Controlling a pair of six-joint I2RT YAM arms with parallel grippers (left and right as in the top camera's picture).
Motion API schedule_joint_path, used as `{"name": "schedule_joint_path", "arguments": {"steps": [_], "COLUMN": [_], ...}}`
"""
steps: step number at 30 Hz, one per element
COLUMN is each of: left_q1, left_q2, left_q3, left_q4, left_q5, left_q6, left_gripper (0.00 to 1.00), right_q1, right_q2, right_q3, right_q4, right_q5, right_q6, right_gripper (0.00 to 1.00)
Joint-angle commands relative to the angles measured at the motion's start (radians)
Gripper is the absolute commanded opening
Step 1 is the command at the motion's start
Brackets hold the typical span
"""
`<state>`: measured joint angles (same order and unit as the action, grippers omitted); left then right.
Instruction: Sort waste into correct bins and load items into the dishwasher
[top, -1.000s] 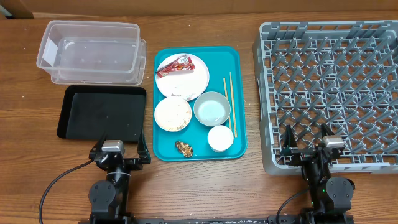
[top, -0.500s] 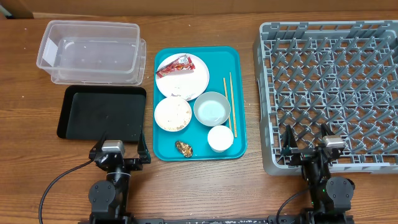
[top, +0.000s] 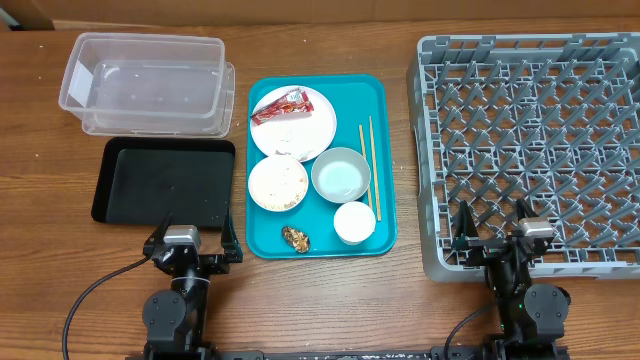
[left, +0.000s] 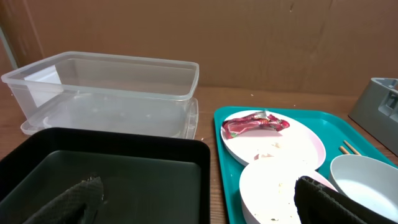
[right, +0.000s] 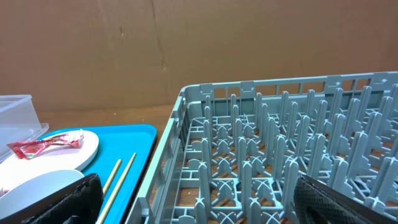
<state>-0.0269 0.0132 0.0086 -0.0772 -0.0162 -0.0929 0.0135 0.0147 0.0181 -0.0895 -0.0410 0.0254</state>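
On the teal tray (top: 385, 120) a white plate (top: 300, 135) carries a red wrapper (top: 282, 105). Below it stand a bowl with rice (top: 278, 183), a pale bluish bowl (top: 341, 175) and a white cup (top: 354, 222). Chopsticks (top: 368, 165) lie along the right side and a brown scrap (top: 296, 238) lies near the front. The clear tub (top: 145, 85) and the black tray (top: 165, 180) sit to the left, the grey dish rack (top: 530, 150) to the right. My left gripper (top: 193, 240) (left: 199, 205) is open at the black tray's front edge. My right gripper (top: 493, 235) (right: 202, 205) is open at the rack's front left corner.
Brown cardboard (left: 199, 31) backs the wooden table (top: 330, 300). Black cables (top: 90, 295) trail from both arm bases at the front edge. The rack's left wall (right: 168, 155) runs forward close to my right fingers.
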Motion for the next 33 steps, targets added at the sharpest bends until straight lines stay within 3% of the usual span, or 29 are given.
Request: {"name": "schedule_joint_path", "arguments": {"steps": [1,19,27,33], "left_q1": [-0.006,-0.006,-0.006,-0.006], "left_q2": [-0.008,-0.008,-0.008,-0.008], "left_q3": [-0.003,-0.003,-0.002,0.043], "left_q4": [0.002,0.002,0.002,0.001], "left_q5": [-0.010,-0.005,-0.005,0.013], "left_q6": [0.026,0.025,-0.089,-0.102], "left_gripper": [1.00,1.00,1.00,1.00], "right_q1": [-0.003,-0.003,-0.003,-0.003], "right_q2": [-0.012,-0.012,-0.012,-0.011], "right_q3": [-0.010,-0.010,-0.010,0.038], "right_q4": [0.008,0.008,0.016,0.003], "right_q5": [0.002,0.002,-0.010,0.019], "right_q6": [-0.003,-0.003,0.043,0.080], "right_gripper": [1.00,1.00,1.00,1.00]}}
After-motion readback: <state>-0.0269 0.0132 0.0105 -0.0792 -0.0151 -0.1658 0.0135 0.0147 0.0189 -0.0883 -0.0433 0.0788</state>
